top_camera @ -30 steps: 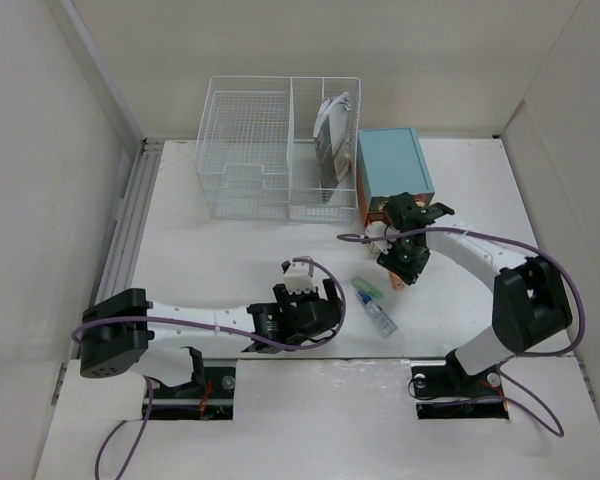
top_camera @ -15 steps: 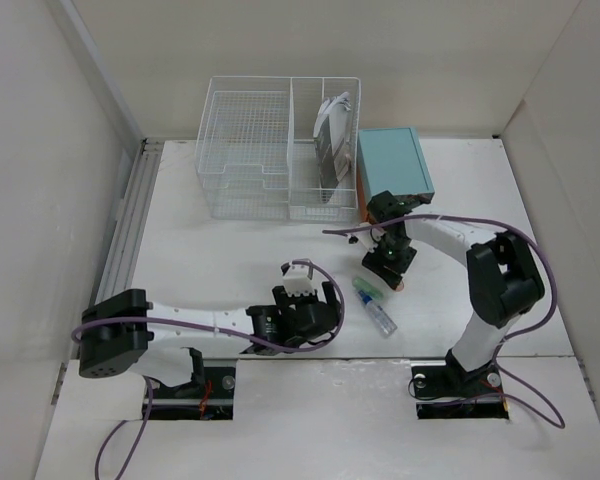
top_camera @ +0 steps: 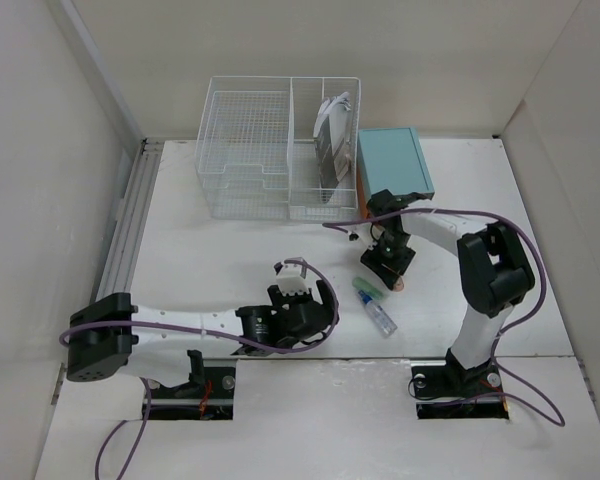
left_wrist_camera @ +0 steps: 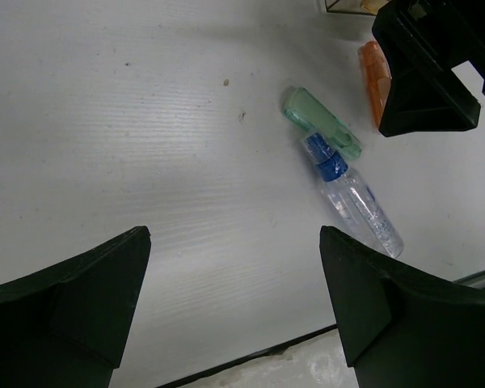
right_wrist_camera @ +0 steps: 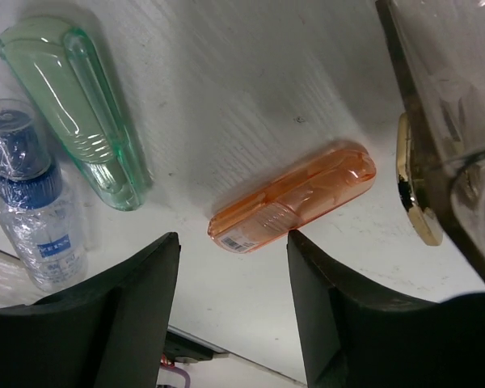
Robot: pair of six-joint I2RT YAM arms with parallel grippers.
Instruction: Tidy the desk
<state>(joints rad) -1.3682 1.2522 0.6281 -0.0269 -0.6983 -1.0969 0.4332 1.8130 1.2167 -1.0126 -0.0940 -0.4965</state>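
The white desk [top_camera: 230,250] holds three small items near its front middle: an orange clear case [right_wrist_camera: 295,198], a green clear case [right_wrist_camera: 77,113] and a blue-capped spray bottle [right_wrist_camera: 32,202]. My right gripper [right_wrist_camera: 234,236] is open, low over the near end of the orange case, one finger on each side, not gripping it. In the top view the right gripper [top_camera: 388,262] stands just in front of the teal drawer box [top_camera: 395,165]. My left gripper [left_wrist_camera: 233,234] is open and empty, left of the bottle [left_wrist_camera: 352,194] and the green case [left_wrist_camera: 322,121].
A white wire basket organizer [top_camera: 250,150] stands at the back, with a dark and white item [top_camera: 332,140] in its right compartment. The drawer front with a gold knob [right_wrist_camera: 412,182] is right beside my right gripper. A metal rail [top_camera: 130,220] runs along the left edge.
My right gripper has come down and turned a little and now sits over the orange case. The left arm has shifted slightly. The items have not moved.
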